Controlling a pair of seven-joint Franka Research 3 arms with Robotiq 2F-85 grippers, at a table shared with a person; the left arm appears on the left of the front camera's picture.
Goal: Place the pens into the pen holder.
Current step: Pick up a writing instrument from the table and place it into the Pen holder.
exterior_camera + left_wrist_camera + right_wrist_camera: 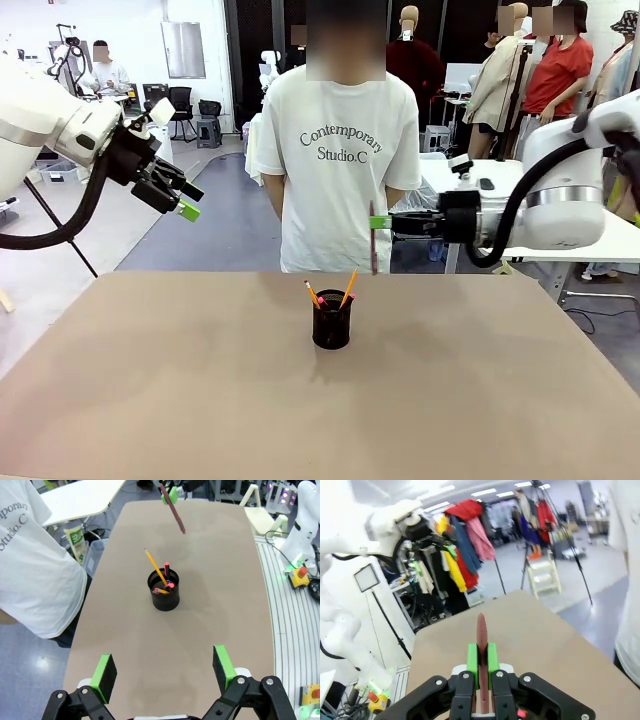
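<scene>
Pen holder (pixel 332 326) taken as the landmark: one black mesh cup, upright on the brown table (pixel 150 400), around mid-table.

Near side of the holder: bare tabletop. In the left wrist view the left gripper (pixel 165 672) hangs above this near stretch, its two green pads (pixel 106 671) spread wide with nothing between them. In the front view it sits high and well to the left of the holder (pixel 178 200), off the table edge.

In the holder: at least three pens. One yellow-orange pencil (pixel 157 568) leans out over the rim, point up; another leans the other way; one reddish-pink pen (pixel 166 570) stands beside it, cap end up (a further small red tip (pixel 170 585) shows at the rim; cannot tell whether it is a separate item).

Above and just behind the holder, slightly right: another pen (pixel 373 240), dark reddish, hangs roughly upright in the air, clear of the cup. The right gripper (pixel 378 222) is clamped on it near its upper part; in the right wrist view both green pads (pixel 472 660) press the shaft (pixel 481 635) from either side.

Pens counted: at least four; at least three in, one held.

Beyond the holder: one person (pixel 335 150) in a white printed T-shirt stands at the far edge, arms down.
</scene>
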